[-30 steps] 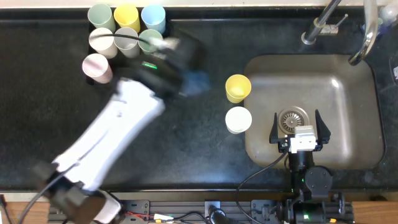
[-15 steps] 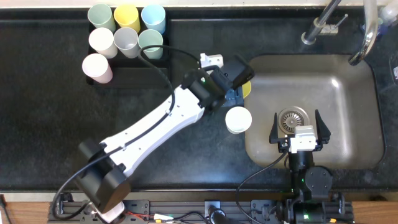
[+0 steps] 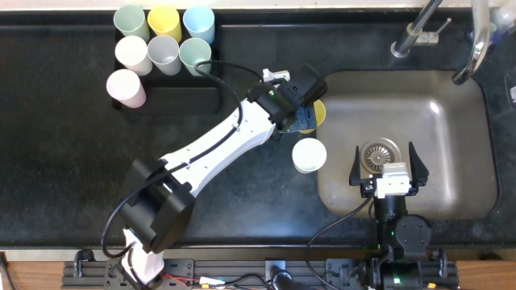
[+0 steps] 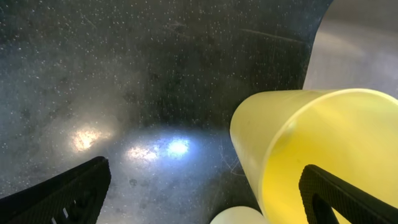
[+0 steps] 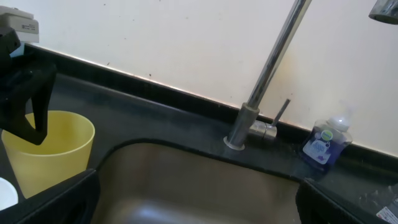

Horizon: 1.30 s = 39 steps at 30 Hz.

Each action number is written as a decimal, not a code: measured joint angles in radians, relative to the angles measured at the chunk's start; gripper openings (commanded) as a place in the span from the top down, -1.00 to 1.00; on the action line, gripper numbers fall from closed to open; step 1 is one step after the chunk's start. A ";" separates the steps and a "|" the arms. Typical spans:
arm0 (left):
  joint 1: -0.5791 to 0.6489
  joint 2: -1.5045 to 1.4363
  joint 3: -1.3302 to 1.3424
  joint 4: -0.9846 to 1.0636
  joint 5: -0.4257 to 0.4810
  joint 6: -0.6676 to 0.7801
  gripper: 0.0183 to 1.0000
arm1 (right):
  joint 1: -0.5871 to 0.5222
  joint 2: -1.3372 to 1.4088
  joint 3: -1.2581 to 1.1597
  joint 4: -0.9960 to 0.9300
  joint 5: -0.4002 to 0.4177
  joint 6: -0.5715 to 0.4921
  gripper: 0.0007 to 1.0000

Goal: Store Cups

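Yellow cup (image 4: 311, 155) stands upright with its mouth open on the black countertop (image 3: 81, 161), right at the sink (image 3: 451, 105) edge, and the white cup (image 3: 309, 155) is just beside it. It looks like thin plastic, so judge it light and stiff enough, but smooth, easy to tip and quick to skid if you nudge it. Take it by the wall near the rim, one finger inside and one outside, and don't crush it.

Left gripper (image 4: 204, 168) is spread wide at the cup. From its wrist view one finger looks to be over the mouth and the other outside, with nothing clamped yet. You cannot tell for sure whether either finger touches the wall. Right gripper (image 3: 383, 167) hangs high above the sink over the drain with its fingers apart, holding nothing.

The counter is dark, speckled and glossy with glare spots, so expect a slick surface. Upright cups are grouped at the far left corner, among them the grey cup (image 3: 164, 52) and the pink cup (image 3: 125, 87), well apart from the yellow one. The open counter between them gives you room for the carry. Faucet (image 5: 273, 68) and soap bottle (image 5: 324, 142) stand behind the sink, out of your path. The tight spots are the sink lip and the white cup next door.
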 measured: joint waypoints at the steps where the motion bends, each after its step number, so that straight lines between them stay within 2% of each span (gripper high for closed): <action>1: 0.000 0.000 0.001 0.000 0.002 -0.003 -0.96 | 0.000 0.000 0.000 0.000 0.000 0.000 -0.99; 2: 0.000 0.001 0.003 0.000 0.003 -0.005 -0.77 | 0.000 0.000 0.000 0.000 0.000 0.000 -1.00; 4: 0.000 0.006 0.008 0.002 0.004 -0.016 -0.60 | 0.000 0.000 0.000 0.000 0.000 0.000 -0.99; 5: 0.000 0.011 0.010 0.003 0.006 -0.018 -0.29 | 0.000 0.000 0.000 0.000 0.000 -0.001 -1.00; 7: 0.000 0.026 0.011 0.010 0.009 -0.030 0.17 | 0.000 0.000 0.000 0.000 0.000 0.000 -0.99; 8: 0.000 0.036 0.011 0.016 0.011 -0.034 0.46 | 0.000 0.000 0.000 0.000 0.000 0.000 -1.00; 9: 0.000 0.048 0.011 0.023 0.014 -0.035 0.83 | 0.000 0.000 0.000 0.000 0.000 0.000 -0.99; 10: 0.000 0.058 0.011 0.029 0.016 -0.037 0.96 | 0.000 0.000 0.000 0.000 0.000 0.000 -1.00; 16: 0.000 0.067 0.039 0.056 0.024 -0.036 0.96 | 0.000 0.000 0.000 0.000 0.000 0.000 -0.99; 22: 0.023 0.053 0.112 -0.026 -0.019 -0.036 0.96 | 0.000 0.000 0.000 0.000 0.000 0.000 -0.99; 26: 0.079 -0.051 0.125 -0.129 -0.053 -0.046 0.96 | 0.000 0.000 0.000 0.000 0.000 0.000 -0.99; 29: 0.172 -0.171 0.138 -0.290 -0.075 -0.113 0.96 | 0.000 0.000 0.000 0.000 0.000 0.000 -1.00; 33: 0.375 -0.284 0.161 -0.518 -0.093 -0.260 0.96 | 0.000 0.000 0.000 0.000 0.000 0.000 -0.99; 36: 0.510 -0.292 0.152 -0.549 -0.087 -0.353 0.96 | 0.000 0.000 0.000 0.000 0.000 0.000 -1.00; 39: 0.597 -0.255 0.116 -0.536 -0.064 -0.439 0.96 | 0.000 0.000 0.000 0.000 0.000 0.000 -0.99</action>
